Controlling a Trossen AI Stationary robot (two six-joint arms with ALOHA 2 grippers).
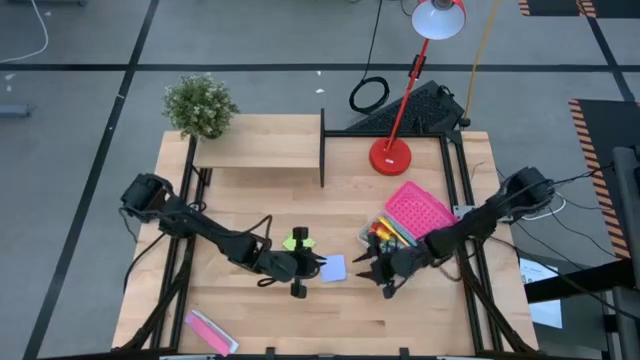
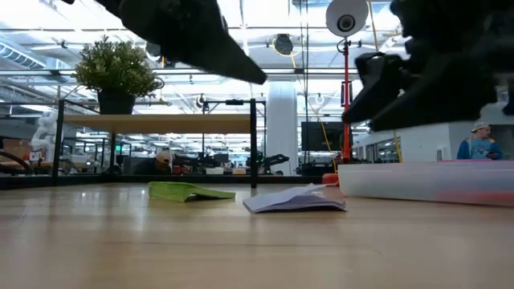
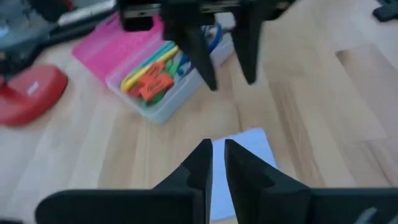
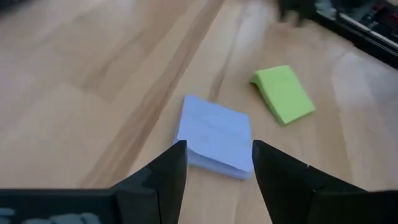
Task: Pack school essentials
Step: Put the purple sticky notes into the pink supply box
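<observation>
A pale-blue sticky-note pad lies flat on the table between my two grippers, its top sheets a little ruffled. A green pad lies just beyond it, one edge curled up. My left gripper hovers above the blue pad's left edge, its fingers almost together with nothing between them. My right gripper hangs open to the pad's right, its fingers framing the blue pad from above without touching it. A clear box holds yellow, orange and green stationery.
The pink perforated lid leans at the clear box's far right. A red desk lamp's base stands behind it. A low wooden shelf and a potted plant are at the far left. A pink-and-white packet lies near the front left edge.
</observation>
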